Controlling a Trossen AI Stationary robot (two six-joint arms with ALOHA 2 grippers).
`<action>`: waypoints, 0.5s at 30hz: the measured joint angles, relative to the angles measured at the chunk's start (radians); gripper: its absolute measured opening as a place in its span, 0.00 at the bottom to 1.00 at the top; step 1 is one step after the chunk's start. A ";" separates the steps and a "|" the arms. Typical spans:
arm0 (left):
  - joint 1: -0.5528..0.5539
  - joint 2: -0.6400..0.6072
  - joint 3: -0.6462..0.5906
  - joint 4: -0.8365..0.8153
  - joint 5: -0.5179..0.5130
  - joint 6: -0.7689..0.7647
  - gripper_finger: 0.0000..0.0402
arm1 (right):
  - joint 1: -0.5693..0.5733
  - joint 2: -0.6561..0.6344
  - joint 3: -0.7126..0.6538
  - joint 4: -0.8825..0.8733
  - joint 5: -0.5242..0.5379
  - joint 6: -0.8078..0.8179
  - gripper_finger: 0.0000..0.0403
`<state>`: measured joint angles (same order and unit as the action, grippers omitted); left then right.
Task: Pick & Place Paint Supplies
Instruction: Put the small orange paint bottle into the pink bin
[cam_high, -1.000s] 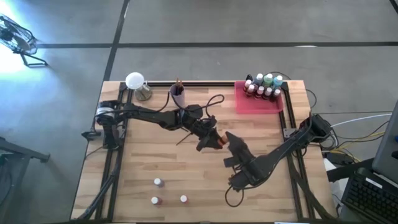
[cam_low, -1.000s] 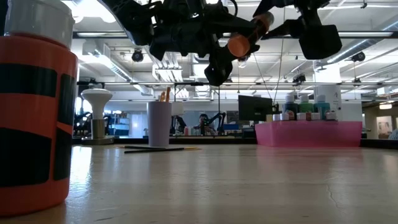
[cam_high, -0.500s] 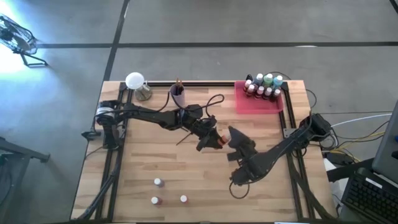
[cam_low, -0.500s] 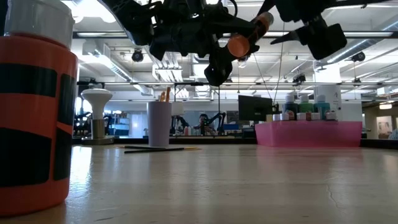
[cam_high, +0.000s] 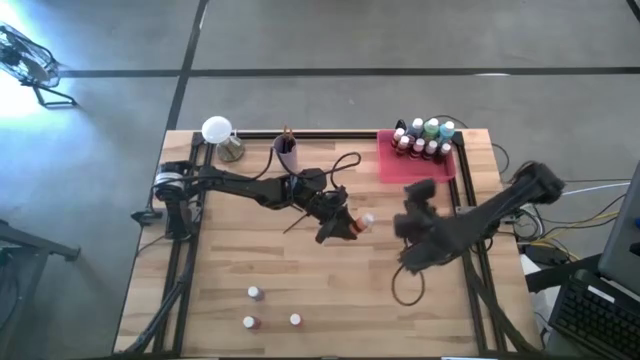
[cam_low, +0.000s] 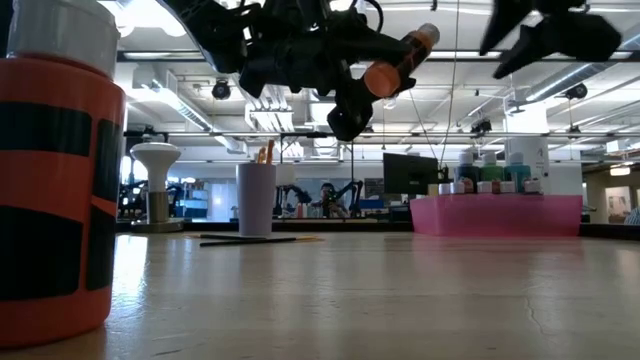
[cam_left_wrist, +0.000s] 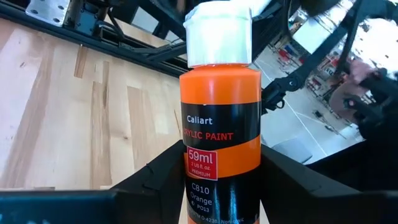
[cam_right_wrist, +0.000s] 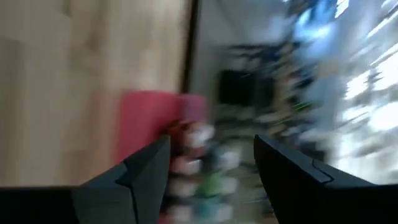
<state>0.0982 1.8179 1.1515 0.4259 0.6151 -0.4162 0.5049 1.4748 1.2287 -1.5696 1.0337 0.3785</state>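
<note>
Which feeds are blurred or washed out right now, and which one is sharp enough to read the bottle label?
Right wrist view: smeared with motion blur, pink tray and bottles barely resolved. High view: right pincer blurred. Low view: bright ceiling lights behind dark arms; the near orange bottle looms out of focus. Left wrist view: sharp, held orange paint bottle label legible.

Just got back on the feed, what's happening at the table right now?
The left gripper is shut on an orange acrylic paint bottle with a white cap, held in the air above the middle of the wooden table. The right gripper is open and empty, raised between that bottle and the flat pink tray, which already holds several small bottles. Three small white-capped bottles stand near the table's front edge.
</note>
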 joint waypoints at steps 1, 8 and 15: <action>0.000 0.000 0.000 0.000 -0.004 0.007 0.44 | 0.000 -0.039 -0.011 0.008 -0.030 0.061 0.55; 0.000 0.000 -0.001 0.001 -0.158 0.186 0.44 | 0.049 -0.333 -0.102 0.239 -0.091 0.409 0.49; -0.002 0.000 -0.001 0.037 -0.365 0.322 0.44 | 0.082 -0.617 -0.348 0.908 -0.144 0.131 0.47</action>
<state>0.0963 1.8179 1.1507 0.4627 0.2502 -0.0941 0.5865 0.8580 0.8803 -0.6617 0.8896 0.5099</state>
